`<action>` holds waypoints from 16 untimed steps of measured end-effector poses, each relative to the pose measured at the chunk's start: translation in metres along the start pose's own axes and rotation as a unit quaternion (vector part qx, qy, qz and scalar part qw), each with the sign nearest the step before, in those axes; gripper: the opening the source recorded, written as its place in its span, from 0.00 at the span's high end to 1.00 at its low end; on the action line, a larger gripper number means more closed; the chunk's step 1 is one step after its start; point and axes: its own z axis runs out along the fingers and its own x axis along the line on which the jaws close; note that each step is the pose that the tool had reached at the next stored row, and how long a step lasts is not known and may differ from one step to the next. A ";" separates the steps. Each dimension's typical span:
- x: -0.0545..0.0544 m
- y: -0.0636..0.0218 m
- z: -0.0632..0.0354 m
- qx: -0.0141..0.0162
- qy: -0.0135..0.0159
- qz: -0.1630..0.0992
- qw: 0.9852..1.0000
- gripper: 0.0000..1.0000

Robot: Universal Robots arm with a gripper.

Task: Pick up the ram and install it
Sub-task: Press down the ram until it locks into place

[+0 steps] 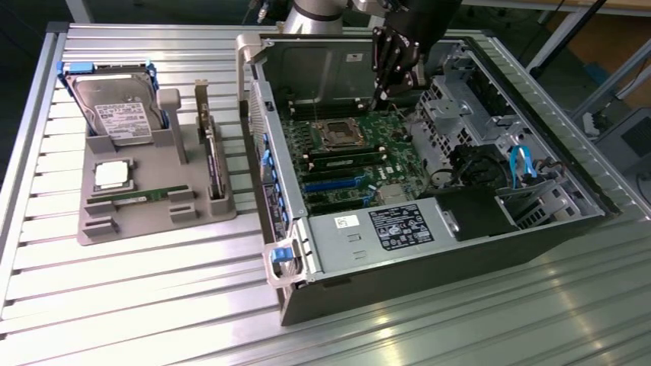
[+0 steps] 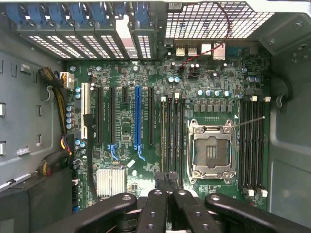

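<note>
Black end effector [image 2: 167,187] pressed together above glossy green motherboard [image 2: 146,121]; slim green ram [image 1: 137,197] lies in grey tray [image 1: 152,223].

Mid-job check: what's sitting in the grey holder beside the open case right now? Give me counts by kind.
In the grey holder:
hard drive: 1
processor chip: 1
ram stick: 1
card with metal bracket: 1
Total: 4
</note>
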 end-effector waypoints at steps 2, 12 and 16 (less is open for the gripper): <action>0.000 0.0000 0.0000 0.000 0.000 0.000 1.000 0.90; 0.000 0.0000 0.0005 -0.001 -0.003 0.075 0.997 0.90; 0.000 0.0000 0.0007 -0.002 -0.004 0.105 0.994 0.90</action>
